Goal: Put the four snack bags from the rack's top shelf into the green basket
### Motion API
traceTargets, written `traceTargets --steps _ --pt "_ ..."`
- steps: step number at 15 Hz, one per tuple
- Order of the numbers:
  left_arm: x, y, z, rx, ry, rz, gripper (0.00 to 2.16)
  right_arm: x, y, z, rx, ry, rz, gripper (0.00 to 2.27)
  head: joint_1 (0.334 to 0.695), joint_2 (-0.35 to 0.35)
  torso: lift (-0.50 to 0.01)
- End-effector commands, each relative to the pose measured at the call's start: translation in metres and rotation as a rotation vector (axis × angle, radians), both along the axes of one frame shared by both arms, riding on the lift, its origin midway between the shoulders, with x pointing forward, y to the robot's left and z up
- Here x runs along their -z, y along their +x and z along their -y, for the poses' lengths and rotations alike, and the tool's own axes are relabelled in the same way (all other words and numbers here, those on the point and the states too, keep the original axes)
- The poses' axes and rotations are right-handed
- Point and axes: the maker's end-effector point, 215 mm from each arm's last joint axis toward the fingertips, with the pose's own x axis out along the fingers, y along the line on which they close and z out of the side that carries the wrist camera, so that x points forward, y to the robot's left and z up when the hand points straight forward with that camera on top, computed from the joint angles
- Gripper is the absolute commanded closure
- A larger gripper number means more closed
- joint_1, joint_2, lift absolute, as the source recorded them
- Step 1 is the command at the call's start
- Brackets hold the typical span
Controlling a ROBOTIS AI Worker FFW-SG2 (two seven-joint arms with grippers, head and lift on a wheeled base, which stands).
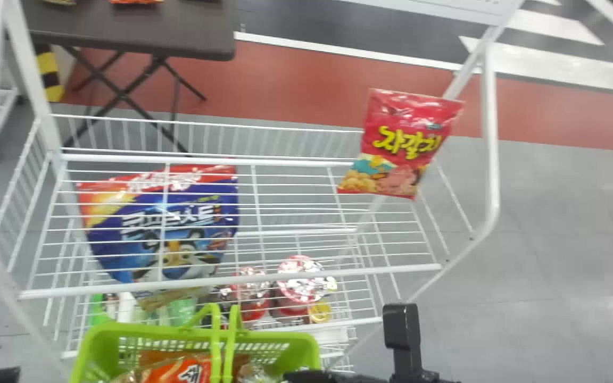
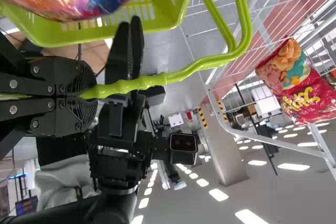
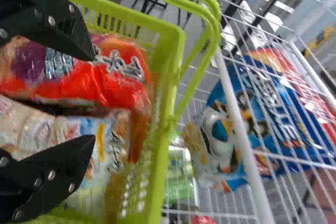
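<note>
At the bottom edge of the head view, the right gripper is partly visible beside the green basket. In the right wrist view the right gripper stands open above the basket, over a red-orange snack bag and a paler bag lying in it. The left gripper is shut on the basket's green handle. A red snack bag rests on the right of the rack's top shelf.
A blue cereal bag shows behind the rack's wires at the left. Cups stand on a lower level, behind the basket. White rack posts rise at both sides; a dark table is beyond.
</note>
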Motion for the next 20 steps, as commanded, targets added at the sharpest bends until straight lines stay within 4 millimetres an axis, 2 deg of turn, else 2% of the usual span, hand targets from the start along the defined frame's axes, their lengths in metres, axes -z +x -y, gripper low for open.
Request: traceTargets --steps 1,3,6,8,9,10,12,14,20 --pt "-0.001 -0.003 0.003 0.005 -0.003 -0.002 2.15 -0.025 0.052 0.033 0.09 -0.049 0.201 0.05 0.695 -0.35 0.0" --pt "-0.002 -0.005 0.007 0.013 -0.004 0.0 2.15 -0.058 0.107 0.062 0.181 -0.116 0.438 0.05 0.695 -0.35 0.0" --pt "-0.001 -0.006 0.012 0.023 0.003 0.002 2.15 -0.115 0.177 0.11 0.36 -0.22 0.765 0.05 0.695 -0.35 0.0" --pt "-0.001 -0.007 0.015 0.03 0.004 0.002 2.15 -0.113 0.218 0.134 0.432 -0.269 0.789 0.06 0.695 -0.35 0.0" --pt "-0.001 -0.007 0.016 0.031 0.003 0.004 2.15 -0.119 0.239 0.149 0.478 -0.318 0.824 0.07 0.695 -0.35 0.0" --pt "-0.001 -0.005 0.016 0.031 0.005 0.006 2.15 -0.121 0.253 0.162 0.516 -0.38 0.845 0.07 0.695 -0.35 0.0" --pt "-0.001 -0.004 0.017 0.034 0.004 0.006 2.15 -0.122 0.275 0.181 0.582 -0.503 0.863 0.07 0.695 -0.35 0.0" --pt "-0.002 -0.003 0.018 0.034 0.0 0.01 2.15 -0.115 0.29 0.202 0.652 -0.559 0.84 0.07 0.695 -0.35 0.0" --pt "0.001 0.001 0.017 0.031 0.005 0.007 2.15 -0.091 0.339 0.225 0.642 -0.671 0.775 0.07 0.695 -0.35 0.0"
